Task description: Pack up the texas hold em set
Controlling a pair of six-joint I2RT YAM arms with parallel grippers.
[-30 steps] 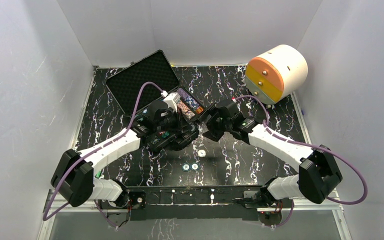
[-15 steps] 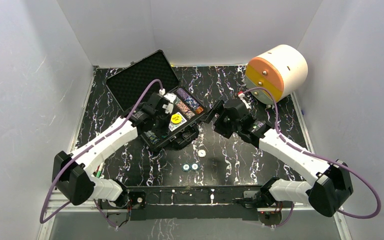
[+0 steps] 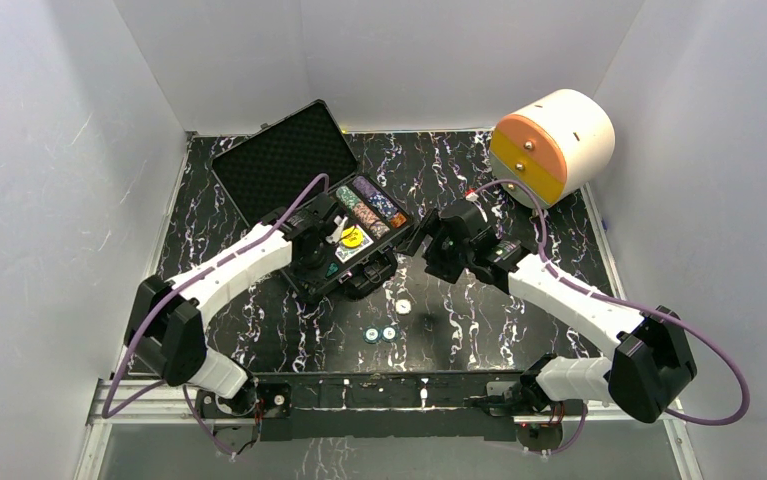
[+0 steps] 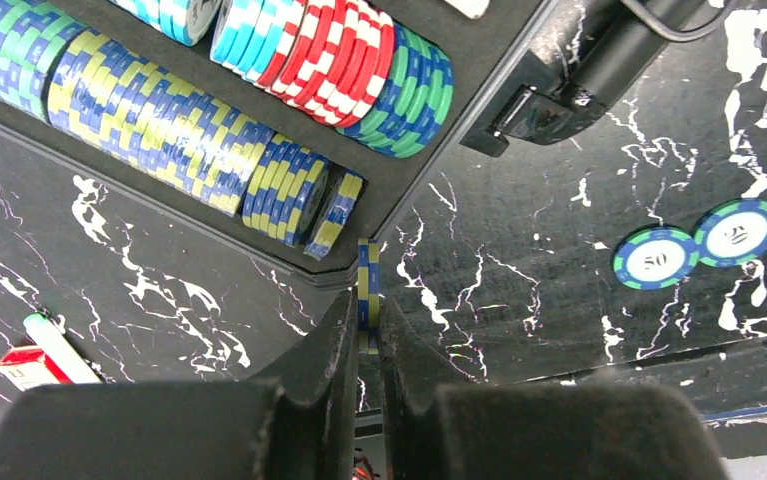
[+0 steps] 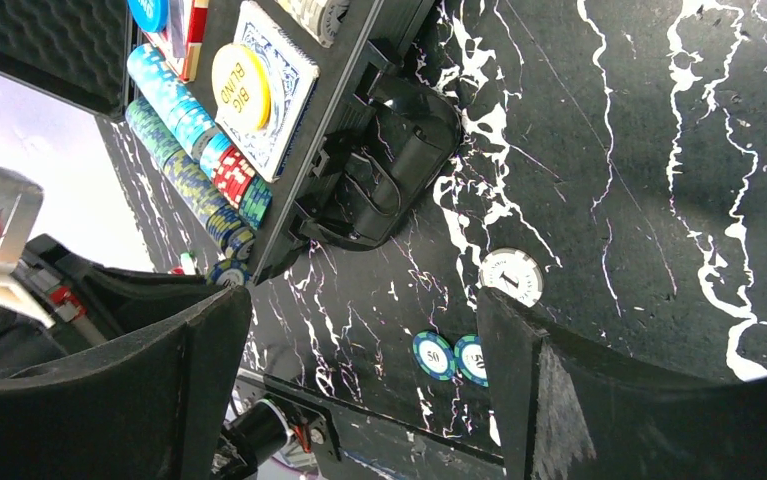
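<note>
The black case (image 3: 281, 157) lies open, its foam tray (image 4: 429, 150) holding rows of multicoloured poker chips (image 4: 189, 140). A yellow "BIG BLIND" button (image 5: 241, 88) rests on a card deck (image 5: 284, 85), with a blue button (image 5: 149, 12) beside it. My left gripper (image 4: 368, 330) is shut on a blue-and-yellow chip (image 4: 368, 285), held edge-on just off the tray's corner. The right gripper (image 5: 359, 380) hangs open and empty above the table, right of the case handle (image 5: 389, 170). Two green-blue chips (image 3: 379, 333) and a white chip (image 3: 403, 306) lie loose on the table.
A big white cylinder with orange-yellow drawers (image 3: 554, 145) stands at the back right. White walls enclose the black marbled table (image 3: 459, 310). A small red-and-white object (image 4: 39, 352) lies by the table's left edge.
My left arm drew back from over the tray's middle toward its near-left corner, uncovering the yellow button. The right arm pulled slightly away to the right, its jaws staying wide.
</note>
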